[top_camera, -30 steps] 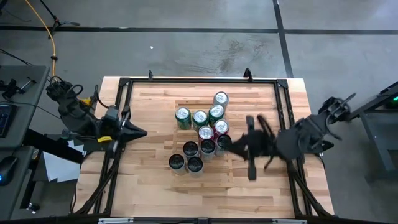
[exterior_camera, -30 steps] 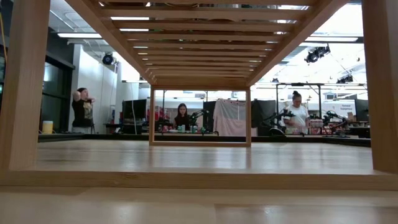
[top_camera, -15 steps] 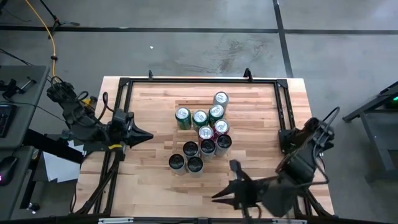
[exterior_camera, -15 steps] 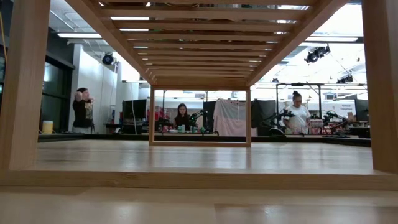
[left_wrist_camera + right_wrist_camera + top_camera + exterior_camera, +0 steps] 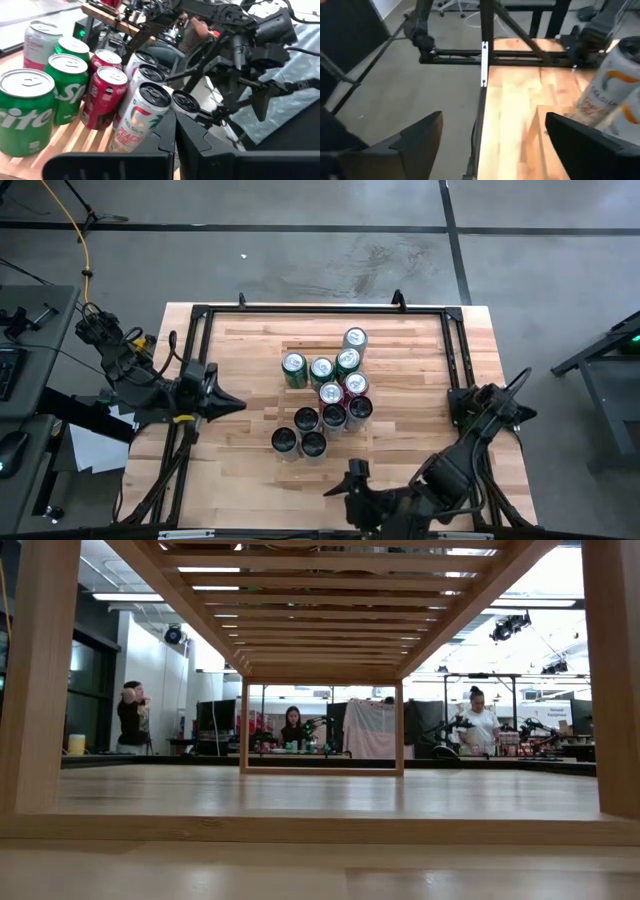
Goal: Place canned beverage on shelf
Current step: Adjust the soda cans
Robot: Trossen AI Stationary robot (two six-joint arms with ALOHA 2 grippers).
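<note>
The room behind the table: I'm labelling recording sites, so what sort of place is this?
Most likely a robotics lab or workshop: a bare concrete floor, more robot arms on benches in the background with people working at them, and ceiling strip lights.

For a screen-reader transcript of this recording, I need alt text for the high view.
Eleven cans stand clustered on a slatted wooden shelf in the middle of the table. The left gripper waits at the table's left side with jaws shut; the right gripper, jaws open and empty, is at the near edge, away from the cans.
</note>
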